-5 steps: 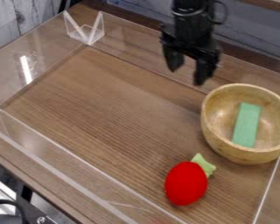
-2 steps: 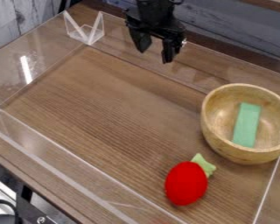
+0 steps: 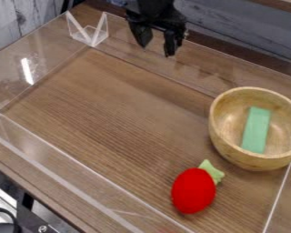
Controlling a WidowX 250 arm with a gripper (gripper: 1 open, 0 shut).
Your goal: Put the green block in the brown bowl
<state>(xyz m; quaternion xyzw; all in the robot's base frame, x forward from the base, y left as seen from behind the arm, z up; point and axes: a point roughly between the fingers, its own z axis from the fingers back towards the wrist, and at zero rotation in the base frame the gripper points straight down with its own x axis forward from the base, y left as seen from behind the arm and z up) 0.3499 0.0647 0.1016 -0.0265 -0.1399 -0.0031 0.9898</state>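
**Green block in the bowl, gripper clear**

Nearest me, left of the brown bowl [image 3: 256, 128], I see a red strawberry toy [image 3: 195, 190]. The green block [image 3: 256, 128] lies flat inside the bowl. Far beyond it, upper left, my gripper [image 3: 156, 40] hangs with jaws spread, holding nothing.
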